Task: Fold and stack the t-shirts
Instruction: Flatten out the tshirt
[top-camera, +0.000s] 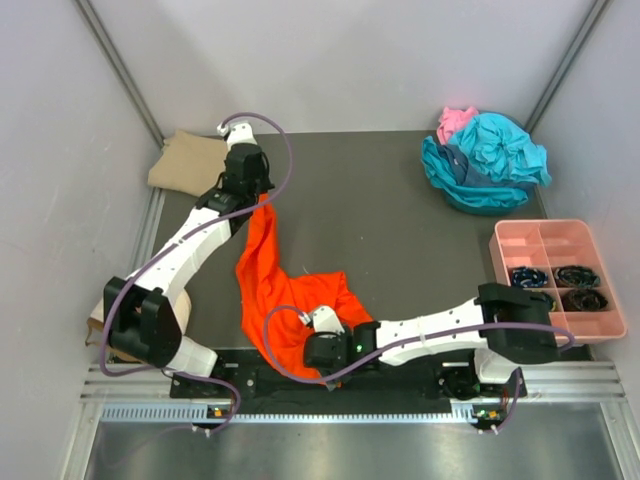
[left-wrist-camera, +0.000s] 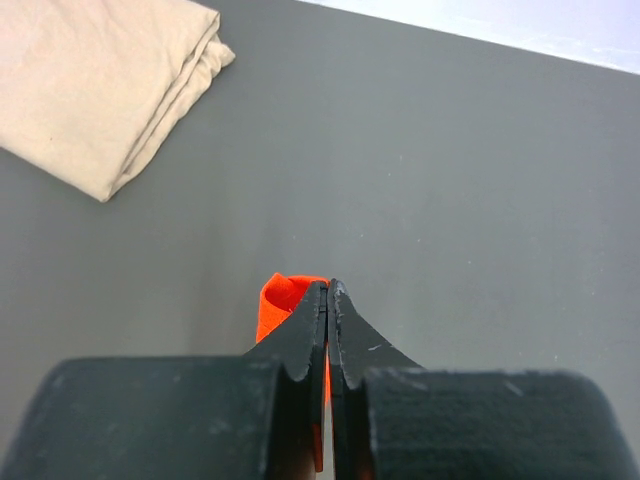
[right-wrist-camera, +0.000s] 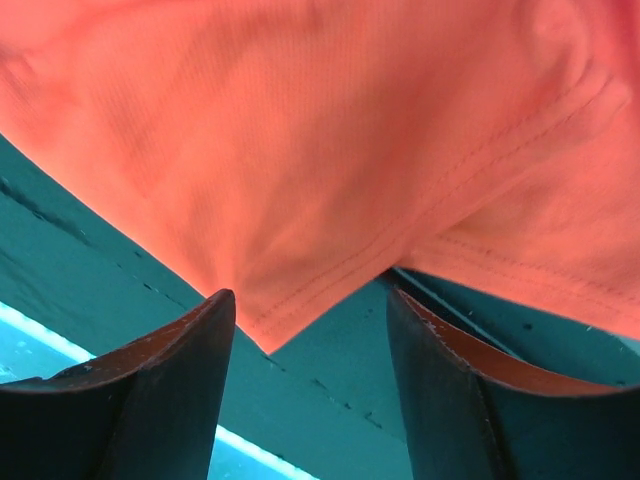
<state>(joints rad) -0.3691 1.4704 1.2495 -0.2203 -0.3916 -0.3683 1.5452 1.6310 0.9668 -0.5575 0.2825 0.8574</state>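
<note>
The bright orange t-shirt (top-camera: 275, 285) lies stretched from the back left to the table's front edge. My left gripper (top-camera: 247, 178) is shut on its far end; orange cloth (left-wrist-camera: 280, 300) shows between and beside the closed fingers. My right gripper (top-camera: 322, 352) is open at the shirt's near hem, a hemmed corner (right-wrist-camera: 300, 300) hanging just above the gap between the fingers, not pinched. A folded tan t-shirt (top-camera: 185, 162) lies at the back left and also shows in the left wrist view (left-wrist-camera: 90, 90). Teal t-shirts (top-camera: 490, 160) and a pink one (top-camera: 455, 122) are heaped at the back right.
A pink compartment tray (top-camera: 556, 240) with dark items stands at the right edge. A metal rail runs along the front edge under the right gripper. Grey walls close in the sides and back. A tan thing sits by the left arm's base (top-camera: 95, 325).
</note>
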